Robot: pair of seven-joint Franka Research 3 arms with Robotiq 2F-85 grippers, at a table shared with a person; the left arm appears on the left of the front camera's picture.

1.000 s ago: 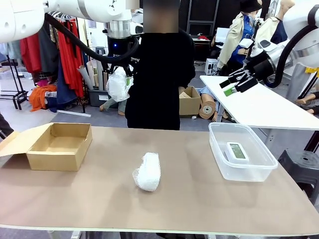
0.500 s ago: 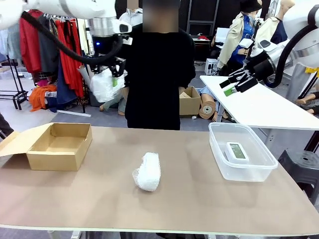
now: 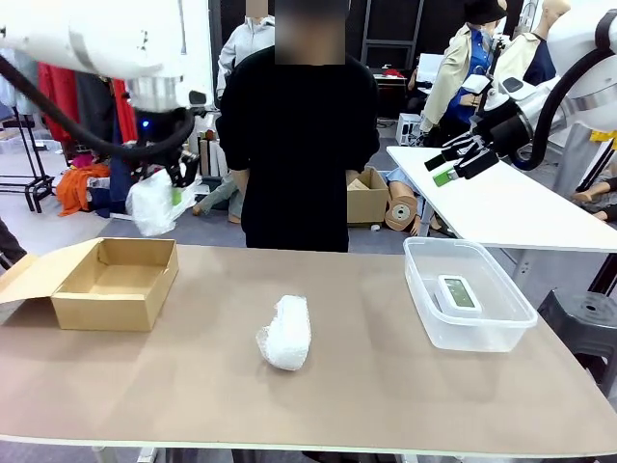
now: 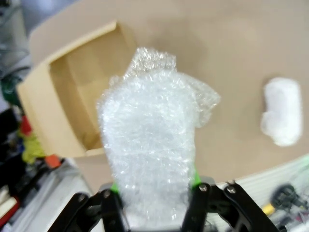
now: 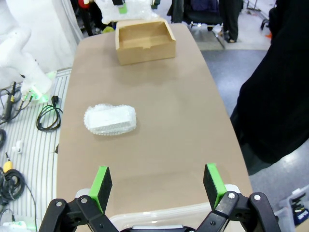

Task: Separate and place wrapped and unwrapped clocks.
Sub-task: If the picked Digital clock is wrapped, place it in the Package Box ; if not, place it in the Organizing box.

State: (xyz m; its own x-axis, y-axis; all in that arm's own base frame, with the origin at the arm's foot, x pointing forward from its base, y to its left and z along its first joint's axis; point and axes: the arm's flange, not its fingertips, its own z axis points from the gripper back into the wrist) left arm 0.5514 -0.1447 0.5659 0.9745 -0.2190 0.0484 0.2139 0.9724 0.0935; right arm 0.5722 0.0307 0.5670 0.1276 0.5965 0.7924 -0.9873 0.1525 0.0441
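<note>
Front view: left pincer (image 3: 166, 185), clamped on a bundle (image 3: 151, 204), hangs high over the far-left corner of the surface (image 3: 386, 386); the box (image 3: 116, 280) sits below it. Second bundle (image 3: 285, 333) lies mid-surface, clock (image 3: 459, 292) in the right tub (image 3: 416, 289). Left wrist view: the held bundle's long axis follows the fingers (image 4: 110, 212), box mouth behind it. Right wrist view: right pincer (image 5: 157, 180) gapes empty.
</note>
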